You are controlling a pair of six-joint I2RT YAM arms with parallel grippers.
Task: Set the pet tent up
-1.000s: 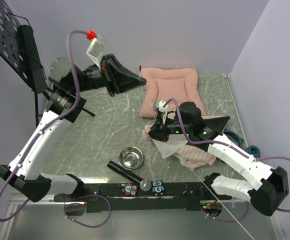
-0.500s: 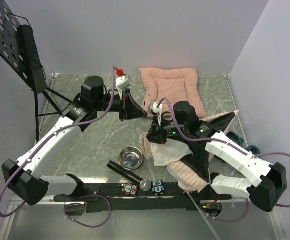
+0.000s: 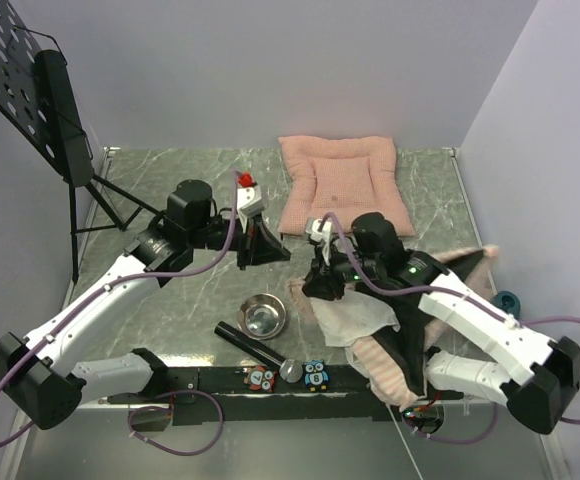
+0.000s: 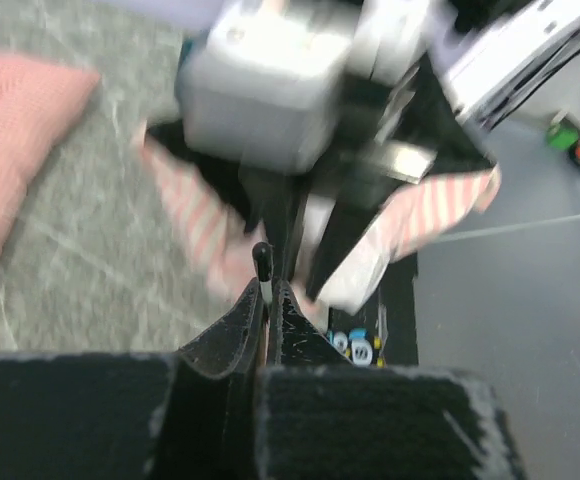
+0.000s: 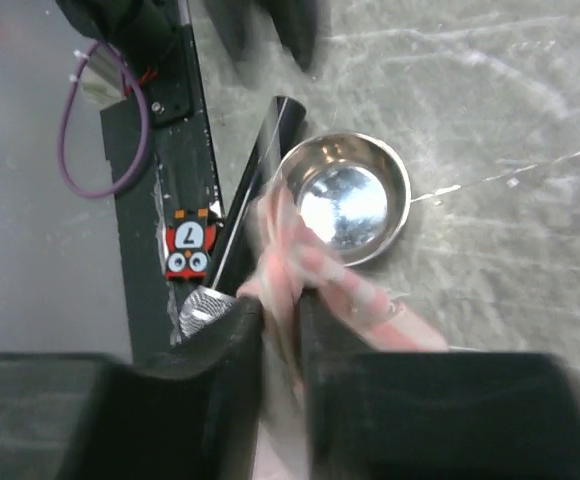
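The pet tent [image 3: 355, 318] lies crumpled at front right, showing pink stripes, white mesh and black floor. My right gripper [image 3: 315, 288] is just opening on a bunched fold of its striped fabric [image 5: 300, 265], held just right of the steel bowl. My left gripper [image 3: 282, 252] hangs well above mid-table, pointing at the right gripper from a short gap. In the left wrist view its jaws [image 4: 268, 285] are together. A thin black-tipped bit shows at their tips; I cannot tell if it is held. A thin white pole [image 3: 408, 450] runs off the front edge.
A pink quilted cushion [image 3: 342, 180] lies at the back centre. A steel bowl [image 3: 262, 316] and a black tube [image 3: 250, 343] sit at front centre. Two owl figures [image 3: 315, 373] stand on the base rail. A music stand [image 3: 40, 100] is at far left.
The left arm swung down from high at the back to beside the right gripper. The right gripper began to open on the fabric while the tent spread toward the front edge.
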